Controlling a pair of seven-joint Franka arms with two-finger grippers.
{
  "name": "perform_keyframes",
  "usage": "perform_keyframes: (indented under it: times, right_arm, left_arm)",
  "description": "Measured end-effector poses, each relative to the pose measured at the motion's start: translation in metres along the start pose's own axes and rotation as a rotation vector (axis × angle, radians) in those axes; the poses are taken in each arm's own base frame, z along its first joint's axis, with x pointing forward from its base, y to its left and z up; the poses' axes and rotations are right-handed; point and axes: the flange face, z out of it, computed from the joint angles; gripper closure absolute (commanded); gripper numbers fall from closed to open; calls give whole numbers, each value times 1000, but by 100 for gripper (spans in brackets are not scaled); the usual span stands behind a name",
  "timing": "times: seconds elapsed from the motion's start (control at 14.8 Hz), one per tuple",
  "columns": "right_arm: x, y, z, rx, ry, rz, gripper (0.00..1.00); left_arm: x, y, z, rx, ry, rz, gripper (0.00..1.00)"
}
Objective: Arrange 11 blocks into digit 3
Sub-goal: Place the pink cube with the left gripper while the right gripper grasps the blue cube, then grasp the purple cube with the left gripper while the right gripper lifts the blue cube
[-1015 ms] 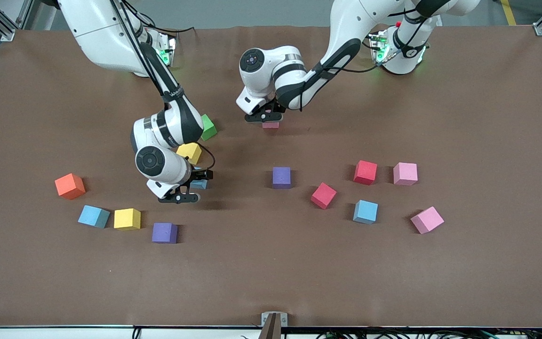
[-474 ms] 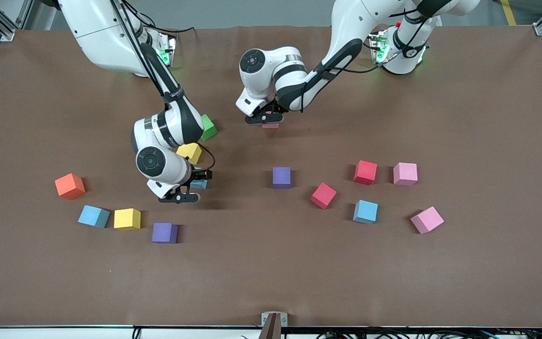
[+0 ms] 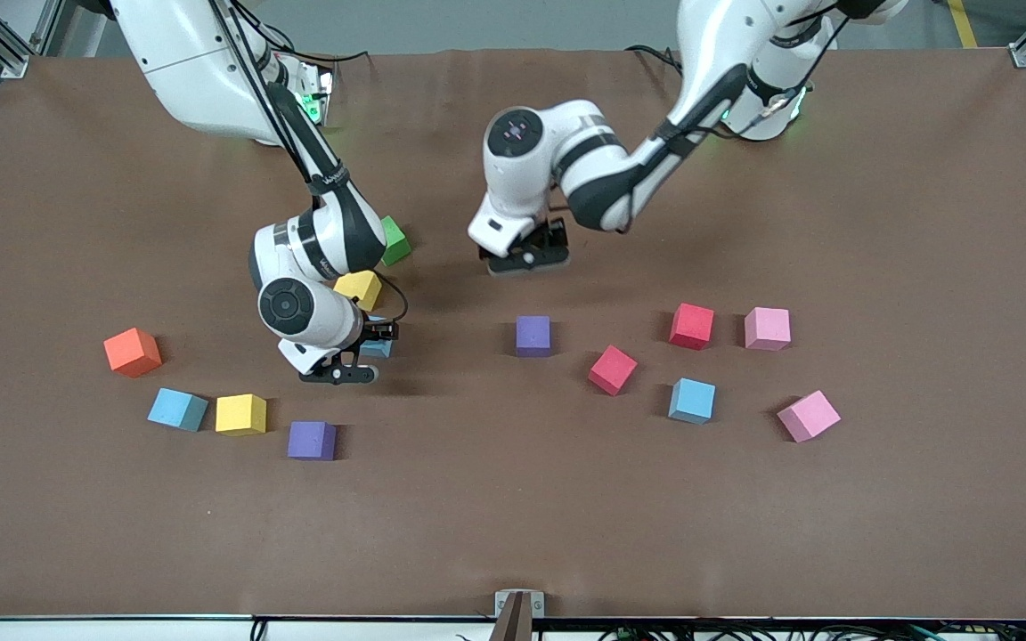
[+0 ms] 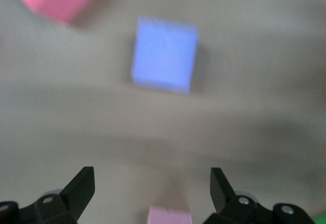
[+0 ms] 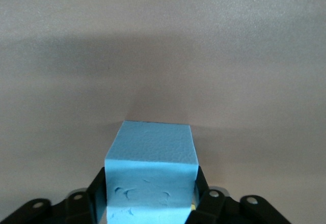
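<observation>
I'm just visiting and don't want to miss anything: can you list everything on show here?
table: one, brown, under everything
light blue cubes: three; right arm's end, left arm's end, one between the right pincer's jaws
yellow cubes: two, right arm's end
purple cubes: two; beside a yellow one, mid-table
red cubes: two, left arm's end
pink cubes: three; two at left arm's end, one under the left pincer
orange cube: one, right arm's end
green cube: one, beside the right arm
left pincer: open, over a pink cube
right pincer: closing on a light blue cube
</observation>
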Motion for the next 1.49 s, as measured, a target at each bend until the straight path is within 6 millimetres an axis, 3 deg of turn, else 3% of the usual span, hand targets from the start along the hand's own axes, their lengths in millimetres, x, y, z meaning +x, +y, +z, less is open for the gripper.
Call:
perform_keyframes:
  times: [0.2,0.41,0.68,0.95,1.15,1.49]
  right_arm:
    - [-3,-6,-1,-1,1,54,85]
    - [-2,-7,-3,2,5,97,93]
    - [6,-18,-23,30,42,343,100]
    - [-7,-61,-35,53,69,524,100]
    - [-21,-89,-36,59,77,570,100]
    - [-19,-80,-37,28,44,722,100]
  left_arm:
    - [54,-12,-5,-42,3,-6,0]
    - [68,-4,6,-64,-14,3,0]
    - [85,-11,24,-53,-18,-5,0]
    - [111,-16,44,-57,-21,55,0]
    - [114,-11,61,-70,-34,65,0]
    - [105,-1,68,-78,-40,79,0]
